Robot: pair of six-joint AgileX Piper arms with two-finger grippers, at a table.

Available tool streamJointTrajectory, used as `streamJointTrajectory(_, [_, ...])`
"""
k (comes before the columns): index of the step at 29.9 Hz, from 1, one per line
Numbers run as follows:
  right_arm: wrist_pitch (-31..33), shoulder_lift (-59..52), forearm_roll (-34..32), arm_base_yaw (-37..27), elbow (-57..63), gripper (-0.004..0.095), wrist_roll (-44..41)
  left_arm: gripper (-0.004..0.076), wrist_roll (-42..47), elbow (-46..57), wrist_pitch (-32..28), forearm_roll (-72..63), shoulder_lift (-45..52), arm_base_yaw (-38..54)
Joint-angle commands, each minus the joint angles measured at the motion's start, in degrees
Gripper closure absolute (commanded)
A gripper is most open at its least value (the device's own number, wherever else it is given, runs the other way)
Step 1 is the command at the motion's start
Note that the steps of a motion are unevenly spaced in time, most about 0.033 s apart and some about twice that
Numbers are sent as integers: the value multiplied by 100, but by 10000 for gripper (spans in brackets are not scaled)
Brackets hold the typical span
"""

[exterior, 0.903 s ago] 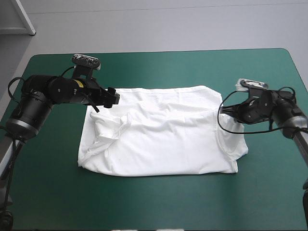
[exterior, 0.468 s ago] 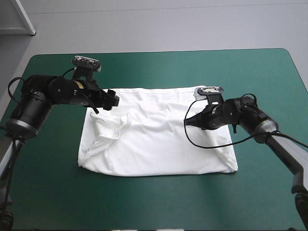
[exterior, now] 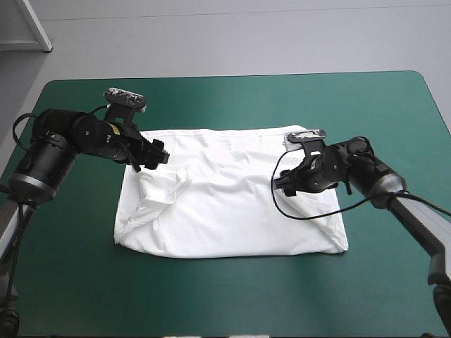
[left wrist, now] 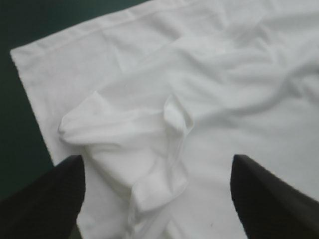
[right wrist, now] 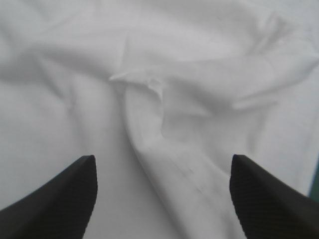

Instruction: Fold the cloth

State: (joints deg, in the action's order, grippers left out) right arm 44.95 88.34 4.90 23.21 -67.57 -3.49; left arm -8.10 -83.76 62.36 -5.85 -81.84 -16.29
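The white T-shirt lies mid-table, both side parts folded inward, its surface wrinkled. My left gripper hovers over the shirt's far left corner, open, with nothing between its fingers. In the left wrist view a folded sleeve lies ahead of the open left gripper. My right gripper is over the shirt's right part, fingers apart. The right wrist view shows a raised crease of T-shirt just ahead of the open right gripper, free of it.
The teal-green cover shows all around the shirt, with wide bare strips at the front and back. A corner of a white shelf stands beyond the table's far left corner.
The right arm swept in from the right edge and carried the shirt's right side over onto the body. Its fingers then parted and let the fabric go. The left gripper shifted slightly.
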Motion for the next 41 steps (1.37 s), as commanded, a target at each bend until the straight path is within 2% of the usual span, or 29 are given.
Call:
streamJointTrajectory(1, [1078, -677, -601, -30, -198, 197, -405, 144, 367, -202, 535, 526, 219, -5])
streamJointTrajectory(4, [2212, -930, -815, -30, -198, 197, -487, 144, 645, -202, 1167, 1106, 219, -5])
streamJointTrajectory(6, [2642, -1071, -815, -30, -187, 197, -545, 144, 773, -60, 1149, 1149, 329, -5])
streamJointTrajectory(10, [2681, -1457, -598, -30, -76, 198, -556, 144, 810, 438, 1149, 994, 672, -5])
streamJointTrajectory(17, [2681, -1931, -490, -30, 199, 197, -556, 144, 1110, 2163, 1077, 1052, 1263, -5])
streamJointTrajectory(22, [2681, -2124, -490, -30, 660, 203, -495, 144, 1217, 3263, 198, 1052, 1275, -5])
streamJointTrajectory(27, [2631, -2147, -490, -30, 1094, 236, -282, 144, 1316, 3880, -833, 1052, 1261, -5])
streamJointTrajectory(33, [2043, -2147, -490, -30, 1592, 258, -166, 166, 1377, 4267, -1732, 1052, 800, -5])
streamJointTrajectory(37, [1725, -2147, -490, -30, 1772, 261, -155, 243, 1387, 4321, -2041, 961, 353, -5])
streamJointTrajectory(41, [1458, -2126, -695, -30, 1948, 261, -116, 397, 1387, 4321, -2324, 735, 150, -5])
